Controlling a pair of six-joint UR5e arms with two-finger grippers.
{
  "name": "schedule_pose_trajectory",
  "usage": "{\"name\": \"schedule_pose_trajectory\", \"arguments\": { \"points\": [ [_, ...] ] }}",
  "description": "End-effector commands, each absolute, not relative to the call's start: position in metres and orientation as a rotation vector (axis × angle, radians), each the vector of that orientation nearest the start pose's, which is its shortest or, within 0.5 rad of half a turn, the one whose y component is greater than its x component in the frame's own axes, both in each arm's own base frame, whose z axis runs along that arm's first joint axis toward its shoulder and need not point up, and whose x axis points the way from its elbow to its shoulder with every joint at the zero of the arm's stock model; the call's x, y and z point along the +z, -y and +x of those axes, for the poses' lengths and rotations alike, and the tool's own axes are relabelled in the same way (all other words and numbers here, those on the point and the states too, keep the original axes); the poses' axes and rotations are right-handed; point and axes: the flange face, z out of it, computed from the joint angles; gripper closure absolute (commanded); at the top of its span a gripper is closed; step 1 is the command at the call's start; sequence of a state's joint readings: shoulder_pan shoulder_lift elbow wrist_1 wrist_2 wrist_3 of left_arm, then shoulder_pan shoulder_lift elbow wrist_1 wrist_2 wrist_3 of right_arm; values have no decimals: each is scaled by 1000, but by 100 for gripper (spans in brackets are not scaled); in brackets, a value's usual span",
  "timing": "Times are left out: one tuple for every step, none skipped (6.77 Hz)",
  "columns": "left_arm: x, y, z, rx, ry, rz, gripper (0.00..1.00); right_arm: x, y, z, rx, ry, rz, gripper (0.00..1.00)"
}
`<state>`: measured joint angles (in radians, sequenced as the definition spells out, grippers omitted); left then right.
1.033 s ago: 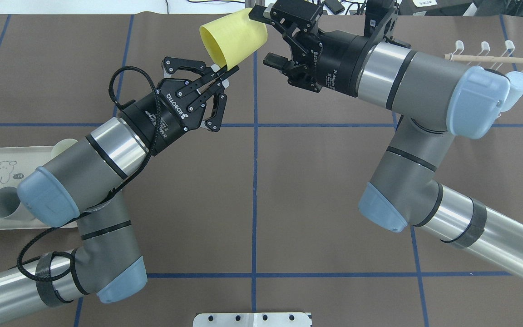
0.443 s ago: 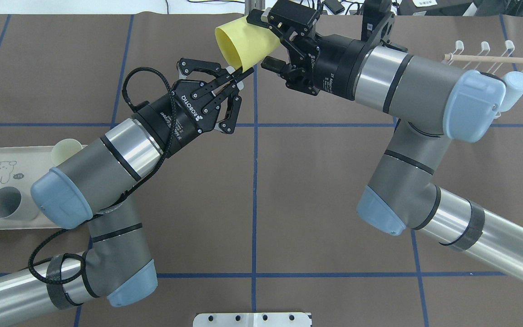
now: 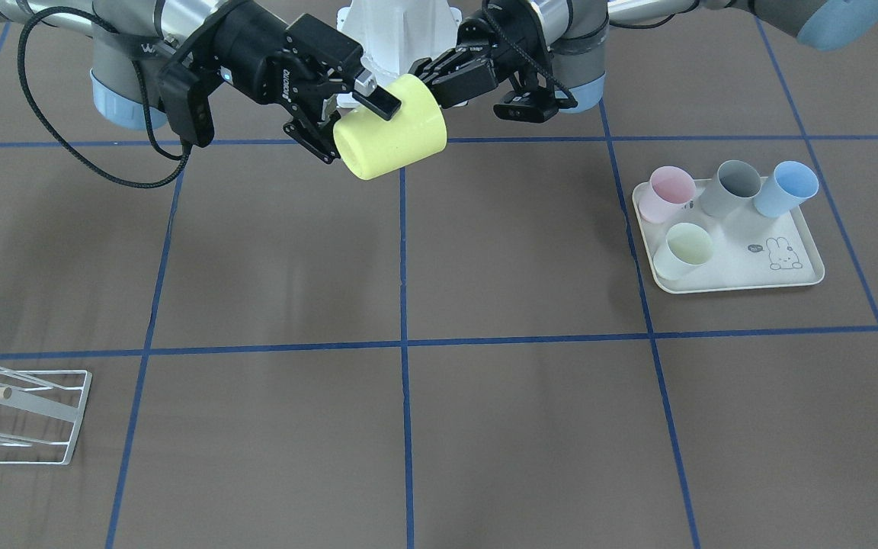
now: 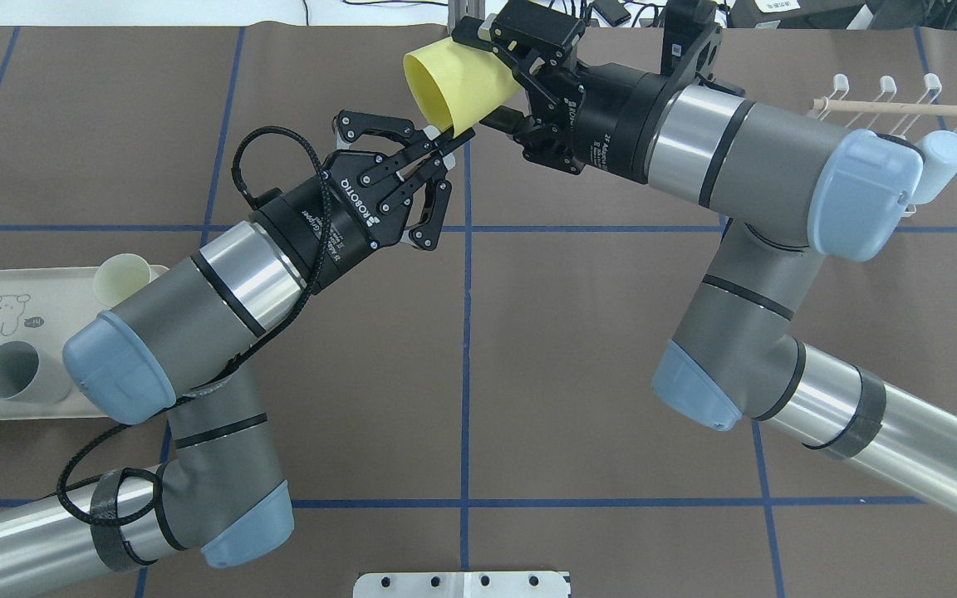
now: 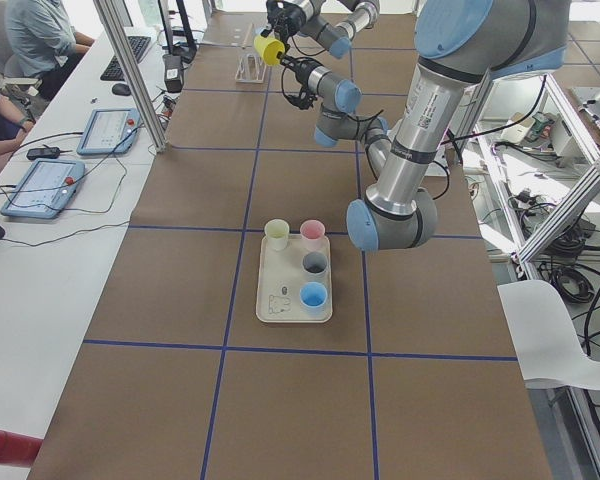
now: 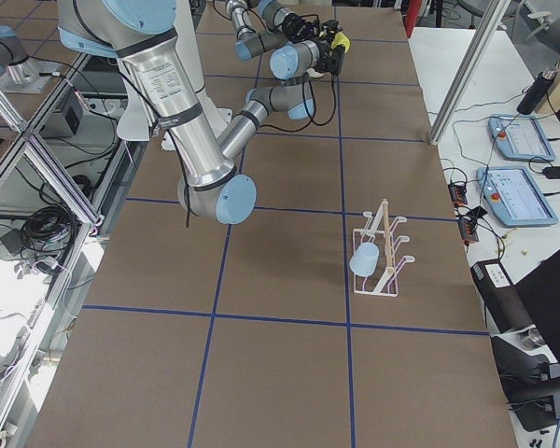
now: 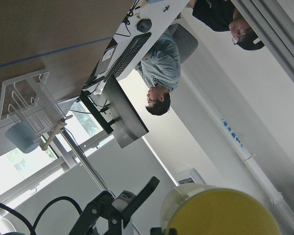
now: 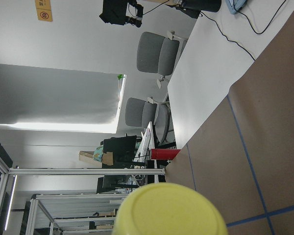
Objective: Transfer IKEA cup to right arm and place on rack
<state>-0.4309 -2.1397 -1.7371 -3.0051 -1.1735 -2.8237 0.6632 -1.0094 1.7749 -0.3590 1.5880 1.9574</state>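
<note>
Black fingers of the left hand [image 4: 448,143] are closed in a thin pinch on the rim of the yellow cup [image 4: 437,83], which hangs on its side in the air between the two arms, above the counter [image 4: 578,374]. The right hand [image 4: 478,76] has its fingers spread to either side of the cup's closed end, and they look open rather than clamped. The main risk, as I judge it, is timing: should the left hand let go before the right one bites, the cup falls. A squeeze so near the base of a tapered wall could also push it out or tip it. Farther out, the loose cable [image 3: 123,183] at the right wrist could catch during the swing. The rack [image 4: 902,106] stands at the counter's right end, near the operators' edge, with a blue cup [image 4: 939,162] on one prong, just beside the right arm's joint in the overhead view; a careless sweep might knock either. Between rack and tray [image 3: 736,276] the brown counter gives broad room.
</note>
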Motion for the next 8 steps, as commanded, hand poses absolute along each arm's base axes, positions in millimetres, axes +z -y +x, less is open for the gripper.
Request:
{"name": "schedule_pose_trajectory", "arguments": {
  "points": [
    [123,375,424,-1281,-2349,-730,100,119,449,-361,664,2023,271,15],
    [123,373,426,-1271,-2346,-716,100,121,451,-362,685,2024,248,98],
    [122,372,425,-1270,-2351,-718,28,122,452,-362,682,2020,256,100],
    [119,371,421,-1267,-2360,-722,0,122,453,-361,685,2019,259,100],
    [120,371,420,-1278,-2366,-714,0,123,458,-357,694,2015,271,100],
    [120,372,418,-1276,-2368,-701,0,123,464,-350,706,2011,288,100],
    [117,370,413,-1234,-2382,-612,0,124,477,-335,725,2004,316,100],
    [114,366,397,-1201,-2402,-575,0,127,488,-321,730,1991,349,100]
  ]
}}
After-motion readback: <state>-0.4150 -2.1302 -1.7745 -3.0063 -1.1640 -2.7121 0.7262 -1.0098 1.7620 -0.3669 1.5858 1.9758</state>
